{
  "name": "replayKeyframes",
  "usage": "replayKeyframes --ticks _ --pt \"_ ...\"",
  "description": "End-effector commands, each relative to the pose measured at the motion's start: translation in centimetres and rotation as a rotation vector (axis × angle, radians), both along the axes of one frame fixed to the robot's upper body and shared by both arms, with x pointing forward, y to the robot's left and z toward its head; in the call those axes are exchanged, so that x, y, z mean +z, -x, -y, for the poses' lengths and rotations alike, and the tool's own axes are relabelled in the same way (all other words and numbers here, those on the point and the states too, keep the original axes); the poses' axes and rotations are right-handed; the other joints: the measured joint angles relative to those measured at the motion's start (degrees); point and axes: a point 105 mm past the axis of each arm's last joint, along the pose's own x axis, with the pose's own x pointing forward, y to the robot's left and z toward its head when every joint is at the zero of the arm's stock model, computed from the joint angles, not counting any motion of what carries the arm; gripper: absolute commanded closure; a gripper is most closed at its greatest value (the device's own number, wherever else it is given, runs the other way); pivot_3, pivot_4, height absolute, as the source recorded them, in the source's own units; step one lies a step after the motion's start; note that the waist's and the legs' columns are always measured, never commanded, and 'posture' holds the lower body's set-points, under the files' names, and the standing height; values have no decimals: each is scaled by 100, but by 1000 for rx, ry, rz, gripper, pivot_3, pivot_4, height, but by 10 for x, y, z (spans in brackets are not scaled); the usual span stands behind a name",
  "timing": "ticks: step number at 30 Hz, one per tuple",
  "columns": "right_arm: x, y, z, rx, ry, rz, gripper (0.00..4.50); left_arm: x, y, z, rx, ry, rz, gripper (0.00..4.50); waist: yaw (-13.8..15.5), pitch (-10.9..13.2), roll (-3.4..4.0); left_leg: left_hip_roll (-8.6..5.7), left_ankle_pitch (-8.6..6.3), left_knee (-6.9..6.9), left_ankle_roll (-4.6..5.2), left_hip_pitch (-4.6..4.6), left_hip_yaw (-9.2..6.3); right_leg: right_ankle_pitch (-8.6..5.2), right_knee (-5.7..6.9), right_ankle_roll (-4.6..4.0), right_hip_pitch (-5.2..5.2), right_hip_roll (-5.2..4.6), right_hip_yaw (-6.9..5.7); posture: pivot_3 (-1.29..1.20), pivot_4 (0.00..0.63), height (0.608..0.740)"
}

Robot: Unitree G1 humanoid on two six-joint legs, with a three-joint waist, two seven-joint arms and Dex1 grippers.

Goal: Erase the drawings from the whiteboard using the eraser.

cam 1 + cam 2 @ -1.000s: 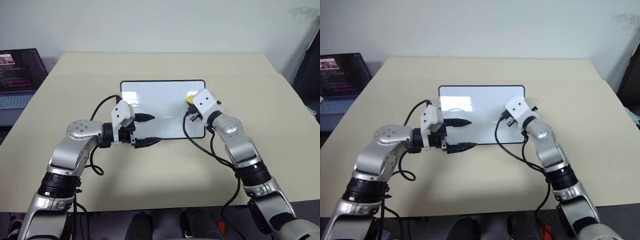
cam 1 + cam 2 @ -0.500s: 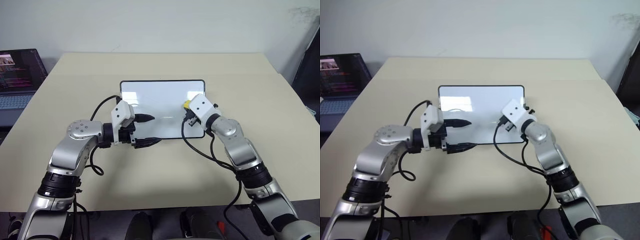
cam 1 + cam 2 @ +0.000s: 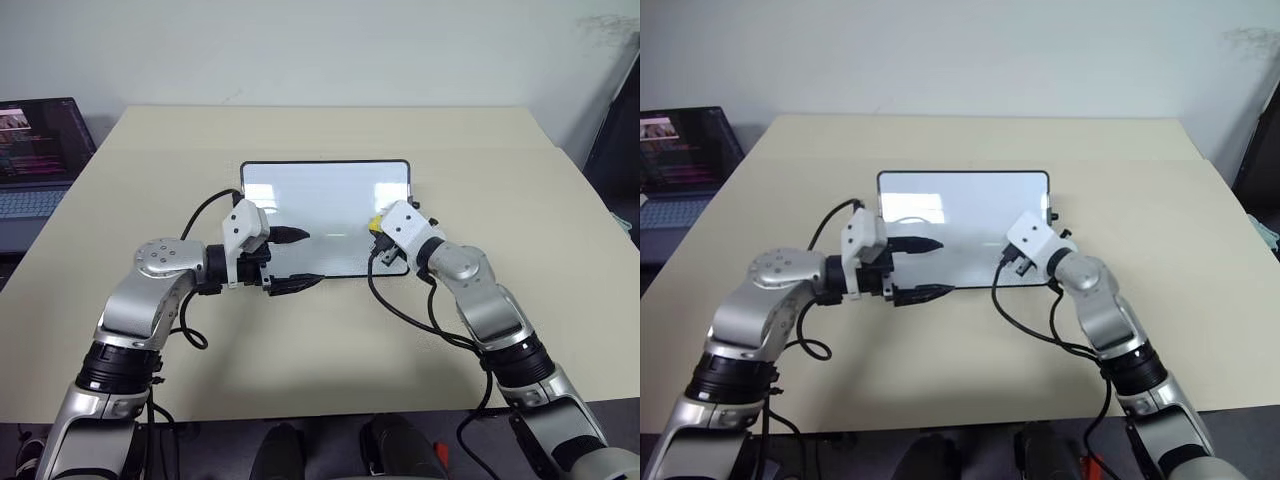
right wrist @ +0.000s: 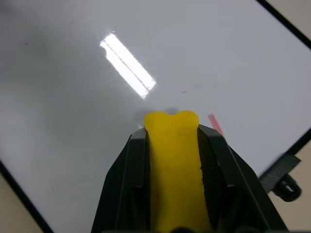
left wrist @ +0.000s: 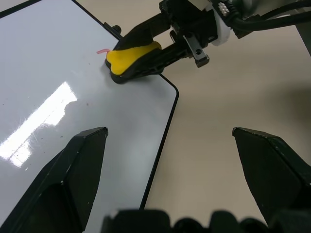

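The eraser [image 4: 174,170] is clamped between the two fingers of the right claw [image 4: 172,127], its yellow nose poking out ahead of the tips and resting on the board [image 3: 310,205]. It sits on the board's right part, close to the near-right rounded corner. Just beside the nose, towards the board's right edge, a short red stroke [image 4: 215,124] is left; a fainter red speck [image 4: 184,91] lies a little further in. The rest of the white surface looks clean, so the job seems nearly done.

To finish well, the eraser's dark underside should be kept flat on the glossy surface and slid sideways over the red stroke. A short back-and-forth pass is probably better than one long sweep, because the mark lies near the frame and a long stroke could run the eraser off the edge or catch the small black knob [image 4: 286,187] there. Pressure should be moderate: too much could shove the loose board across the table [image 3: 330,330].

The left claw [image 3: 295,260] hangs with its fingers wide apart over the board's near-left part, holding nothing. The board lies at the table's middle, well apart from every edge. A laptop [image 3: 40,150] stands beyond the table's left edge.
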Motion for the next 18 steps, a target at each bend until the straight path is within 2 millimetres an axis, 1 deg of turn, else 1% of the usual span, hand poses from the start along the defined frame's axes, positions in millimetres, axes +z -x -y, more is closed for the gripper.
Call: replayKeyframes --ticks 1,4,6,8,11,13,16,18 --pt "13 -16 30 -148 0 71 3507 11 1 3 -23 12 41 0 3 0 0 0 1 2 0 -1 1 2 0 3 0 -1 2 0 150 740" --pt "8 -14 29 -134 11 41 3507 11 1 3 -24 12 39 0 4 0 0 0 2 2 -1 -1 3 4 -3 7 1 -3 4 0 150 740" --pt "-3 -8 25 -91 28 -21 3507 11 2 3 -25 12 39 0 7 0 0 0 2 1 -1 -2 3 4 -6 7 0 -2 4 0 150 740" --pt "-16 2 16 -18 36 -104 3507 11 2 3 -24 13 39 0 8 0 -1 0 2 0 0 -3 2 4 -9 6 1 -1 2 0 150 740" --pt "-21 12 6 42 32 -147 3507 11 2 2 -21 13 37 0 -13 -1 -1 0 1 -2 0 -2 2 4 -10 5 1 0 3 0 150 740" --pt "-14 8 4 31 28 -111 3507 11 2 2 -20 14 37 0 -24 -1 -1 0 1 -1 0 -1 4 4 -9 6 1 1 5 0 150 740" --pt "13 -7 8 -40 3 39 3509 10 3 3 -18 17 34 0 -41 0 -1 -1 2 -1 0 3 5 4 -6 7 1 4 5 0 150 740" --pt "24 -12 11 -64 -14 94 3509 10 3 2 -15 19 33 0 -33 0 0 0 2 -1 0 4 7 4 -5 6 0 5 7 0 150 740"
